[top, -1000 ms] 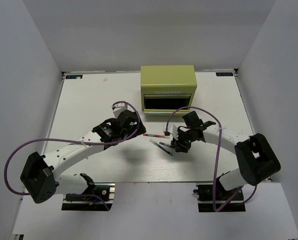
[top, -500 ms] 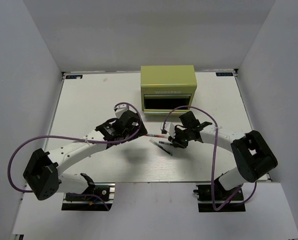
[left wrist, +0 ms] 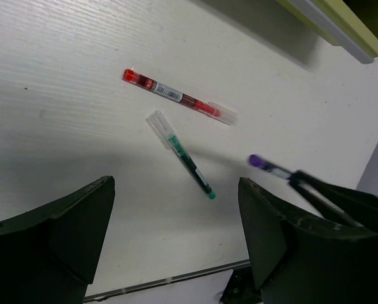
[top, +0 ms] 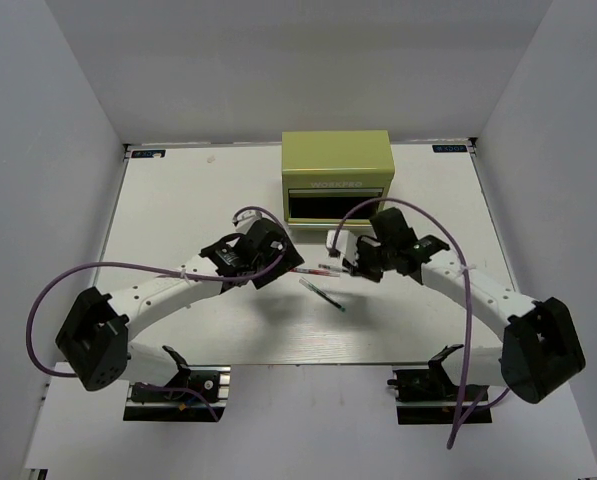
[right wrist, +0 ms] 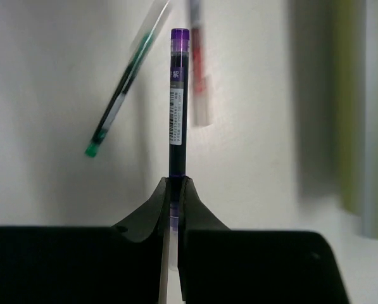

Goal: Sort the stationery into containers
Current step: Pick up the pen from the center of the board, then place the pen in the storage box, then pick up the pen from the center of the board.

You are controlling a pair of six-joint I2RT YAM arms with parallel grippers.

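Table (top: 178, 200): white, faintly grained top, lying flat between the walls.
Back wall (top: 298, 60), left wall (top: 38, 200), right wall (top: 568, 150): plain white panels, standing around three sides of the table.
Labels (top: 148, 154): small, blue, sitting at the table's two far corners.
Light: falling evenly from above, casting soft shadows.
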